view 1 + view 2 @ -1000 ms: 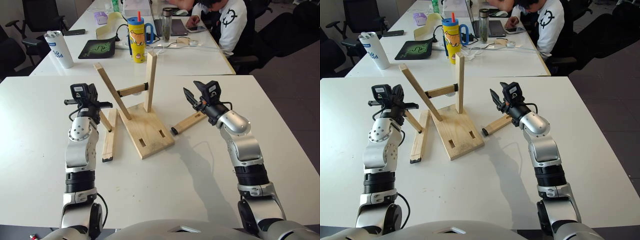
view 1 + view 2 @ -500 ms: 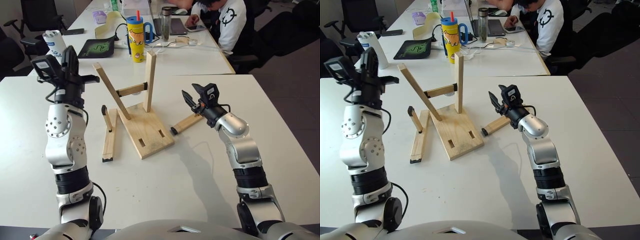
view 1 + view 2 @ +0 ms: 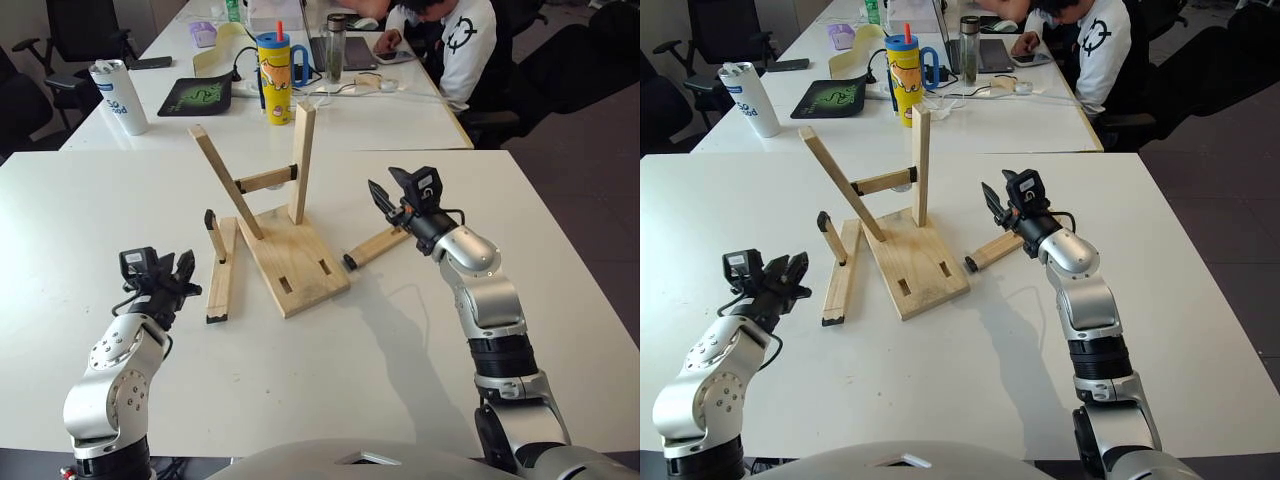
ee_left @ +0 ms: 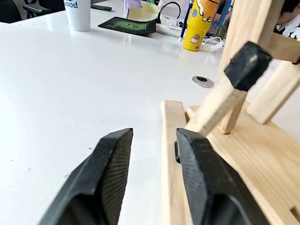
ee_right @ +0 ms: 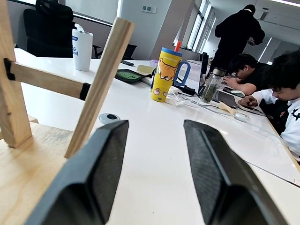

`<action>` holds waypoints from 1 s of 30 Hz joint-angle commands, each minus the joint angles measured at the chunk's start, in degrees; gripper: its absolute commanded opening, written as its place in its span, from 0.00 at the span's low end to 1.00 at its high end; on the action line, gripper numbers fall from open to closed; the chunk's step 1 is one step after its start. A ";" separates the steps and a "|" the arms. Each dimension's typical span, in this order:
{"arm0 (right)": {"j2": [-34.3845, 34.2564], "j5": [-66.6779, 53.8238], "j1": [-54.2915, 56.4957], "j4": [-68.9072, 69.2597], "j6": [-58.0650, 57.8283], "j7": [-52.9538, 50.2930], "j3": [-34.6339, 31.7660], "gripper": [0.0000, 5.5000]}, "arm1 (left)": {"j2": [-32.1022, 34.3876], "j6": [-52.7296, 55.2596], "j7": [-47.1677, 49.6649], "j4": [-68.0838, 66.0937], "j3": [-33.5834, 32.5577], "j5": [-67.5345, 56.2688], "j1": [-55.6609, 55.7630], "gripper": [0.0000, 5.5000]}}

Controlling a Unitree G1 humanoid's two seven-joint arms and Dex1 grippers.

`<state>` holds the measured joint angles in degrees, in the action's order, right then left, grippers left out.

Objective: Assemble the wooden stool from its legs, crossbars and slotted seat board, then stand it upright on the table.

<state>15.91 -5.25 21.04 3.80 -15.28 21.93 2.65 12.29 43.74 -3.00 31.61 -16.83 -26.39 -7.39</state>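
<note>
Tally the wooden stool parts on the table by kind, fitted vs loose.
Seat board: 1
Legs standing in its slots: 2
Crossbar joining them: 1
Loose sticks beside the board: 3
Total: 7

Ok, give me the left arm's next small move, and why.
Probably ease the left tool to the right to straddle the loose leg: the tool is open just short of it, and the seat board has two empty slots.
</note>
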 commanded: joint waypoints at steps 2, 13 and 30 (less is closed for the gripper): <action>-0.61 0.49 -0.16 1.27 -0.20 -1.13 0.17 0.39 | -0.77 5.32 1.38 -0.51 4.48 0.56 0.70 0.48; -1.72 0.67 -1.06 2.00 -0.04 -2.24 0.56 0.39 | -0.21 3.09 1.19 -5.94 7.27 5.95 0.44 0.67; -1.75 0.53 0.14 1.11 0.27 -1.86 0.82 0.39 | 1.67 2.44 -0.11 -11.31 9.62 11.93 0.32 0.48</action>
<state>14.21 -4.92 20.61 5.04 -15.06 19.84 3.21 13.54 46.30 -2.80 20.96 -7.41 -15.44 -6.51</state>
